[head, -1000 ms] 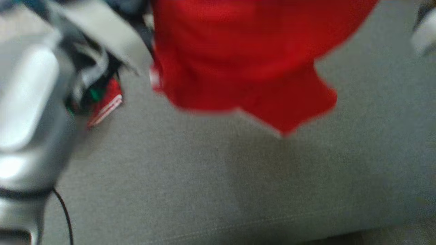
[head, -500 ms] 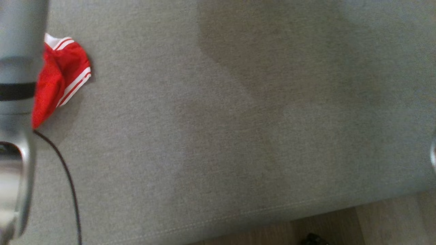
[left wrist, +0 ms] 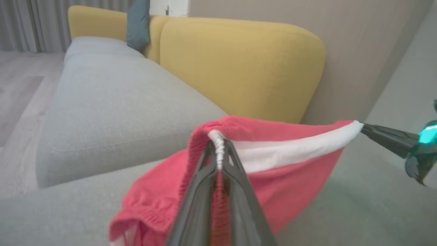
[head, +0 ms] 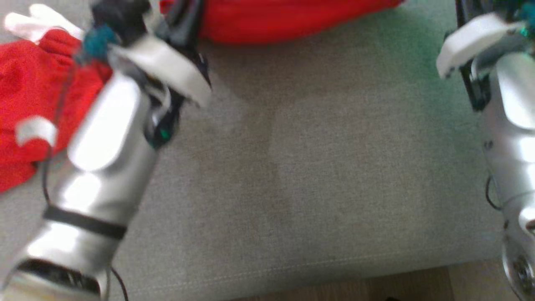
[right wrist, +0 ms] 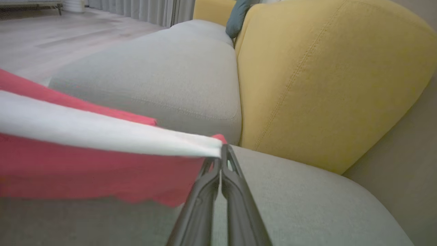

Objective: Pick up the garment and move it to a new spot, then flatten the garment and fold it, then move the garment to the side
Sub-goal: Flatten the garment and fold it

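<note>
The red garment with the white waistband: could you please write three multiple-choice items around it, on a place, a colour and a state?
1. Where is the red fabric garment with the white waistband held? A over the grey sofa seat; B on a wooden floor; C in a basket.
2. What colour is the upright sofa backrest cushion? A grey; B yellow; C black.
3. How is the left gripper? A wide open; B shut on the waistband; C shut on nothing.
1 A, stretched above grey cushion; 2 B, yellow fabric behind the seat; 3 B, fingers pinch the white edge.
</note>
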